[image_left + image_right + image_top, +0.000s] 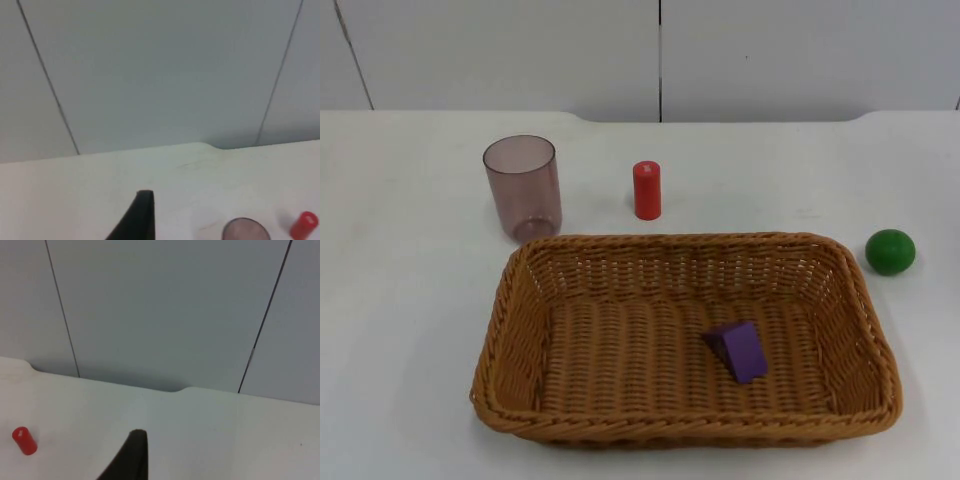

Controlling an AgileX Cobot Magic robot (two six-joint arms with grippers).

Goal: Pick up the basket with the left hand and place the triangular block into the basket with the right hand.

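Note:
A brown wicker basket [680, 428] stands on the white table in the near middle of the top view. A purple triangular block [740, 350] lies on its side inside the basket, right of its middle. My left gripper [141, 216] is held back from the basket, facing the grey partition wall over the table's far part. My right gripper [131, 455] likewise faces the wall, away from the basket. Neither gripper touches anything; both arms wait.
A translucent purplish cup [524, 187] [245, 231] stands behind the basket's left corner. A red cylinder [647, 190] [304, 225] [24, 440] stands upright behind the basket's middle. A green ball [890, 251] rests right of the basket.

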